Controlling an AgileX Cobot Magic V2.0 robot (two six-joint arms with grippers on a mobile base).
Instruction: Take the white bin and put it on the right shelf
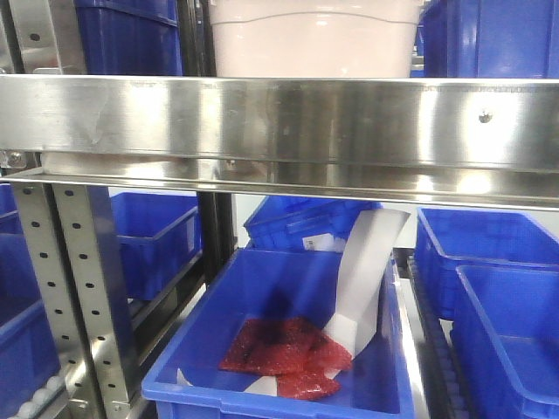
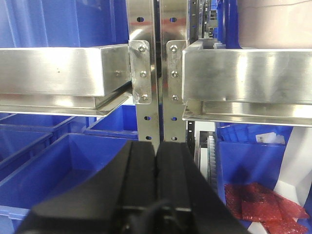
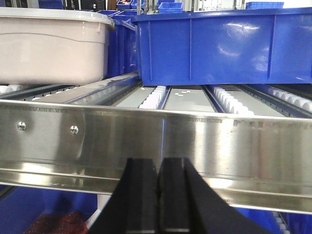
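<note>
The white bin (image 1: 314, 35) stands on the right shelf (image 1: 279, 122), behind its shiny front rail, with blue bins on both sides. The right wrist view has the white bin (image 3: 48, 46) on the roller tracks at upper left, lid on. My right gripper (image 3: 159, 163) is shut and empty, low in front of the shelf rail (image 3: 204, 141). My left gripper (image 2: 156, 146) is shut and empty too, pointing at the perforated uprights (image 2: 156, 73) between two racks. A corner of the white bin (image 2: 278, 22) shows above the right shelf rail (image 2: 248, 73). Neither gripper appears in the front view.
A large blue bin (image 3: 224, 44) sits beside the white bin on the same shelf. Below the shelf, an open blue bin (image 1: 279, 349) holds red packets (image 1: 284, 349) and a white paper strip (image 1: 367, 271). More blue bins (image 1: 498, 288) fill the lower level, and another steel shelf (image 2: 58, 73) is at left.
</note>
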